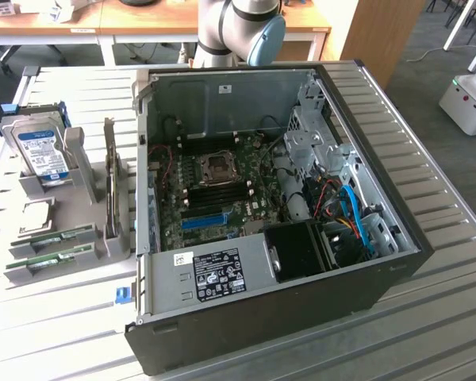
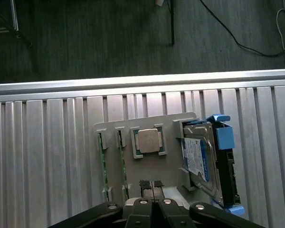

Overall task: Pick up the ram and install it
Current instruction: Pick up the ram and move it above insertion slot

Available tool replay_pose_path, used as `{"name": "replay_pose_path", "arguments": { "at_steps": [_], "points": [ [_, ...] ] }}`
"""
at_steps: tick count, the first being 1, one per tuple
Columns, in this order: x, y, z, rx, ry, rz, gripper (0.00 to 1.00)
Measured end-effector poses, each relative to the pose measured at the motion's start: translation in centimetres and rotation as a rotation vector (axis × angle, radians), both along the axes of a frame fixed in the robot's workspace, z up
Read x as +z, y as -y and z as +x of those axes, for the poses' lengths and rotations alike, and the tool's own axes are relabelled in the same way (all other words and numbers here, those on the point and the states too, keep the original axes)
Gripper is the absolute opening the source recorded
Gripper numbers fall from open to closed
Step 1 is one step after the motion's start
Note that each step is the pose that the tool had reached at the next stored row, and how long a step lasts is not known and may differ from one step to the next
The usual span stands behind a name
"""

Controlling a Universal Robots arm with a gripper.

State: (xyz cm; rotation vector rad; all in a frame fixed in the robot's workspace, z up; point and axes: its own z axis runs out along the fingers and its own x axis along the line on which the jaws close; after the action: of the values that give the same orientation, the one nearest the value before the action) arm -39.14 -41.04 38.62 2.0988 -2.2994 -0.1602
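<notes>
Two ram sticks stand on edge in a grey holder (image 1: 79, 262) at the exterior view's left: one ram stick (image 1: 54, 236) and a second ram stick (image 1: 49, 258). From the wrist view they appear as thin green strips, ram (image 2: 102, 161) and ram (image 2: 122, 164), side by side in the holder (image 2: 173, 142). My gripper (image 2: 152, 186) hangs high above the holder, shut with its dark fingertips (image 2: 145, 184) pressed together and nothing between them. It sits over the holder's edge, closer to the CPU chip than to the sticks.
An open computer case (image 1: 397, 254) holds the motherboard (image 1: 222, 186) with its blue slot (image 1: 202, 220). The holder also carries a silver CPU chip (image 2: 148, 141), a hard drive (image 2: 204, 159) in a blue bracket, and an upright card (image 1: 109, 186). The ribbed metal table (image 2: 47, 156) ends at an edge (image 2: 133, 80).
</notes>
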Motion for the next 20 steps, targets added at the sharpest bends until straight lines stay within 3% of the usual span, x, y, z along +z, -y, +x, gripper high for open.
{"name": "replay_pose_path", "arguments": {
  "at_steps": [6,8,17,18,20],
  "points": [
    [-0.01,0.0,0.01,0.001,0.0013,0.0003,0.11],
    [-0.01,0.0,-0.01,0.002,0.0086,0.0017,0.11],
    [-0.02,0.0,-0.06,0.011,0.0542,0.0045,0.11],
    [-0.02,0.0,-0.06,0.013,0.0582,0.0047,0.11],
    [-0.02,0.0,-0.06,0.013,0.0601,0.0049,0.11]
  ]
}}
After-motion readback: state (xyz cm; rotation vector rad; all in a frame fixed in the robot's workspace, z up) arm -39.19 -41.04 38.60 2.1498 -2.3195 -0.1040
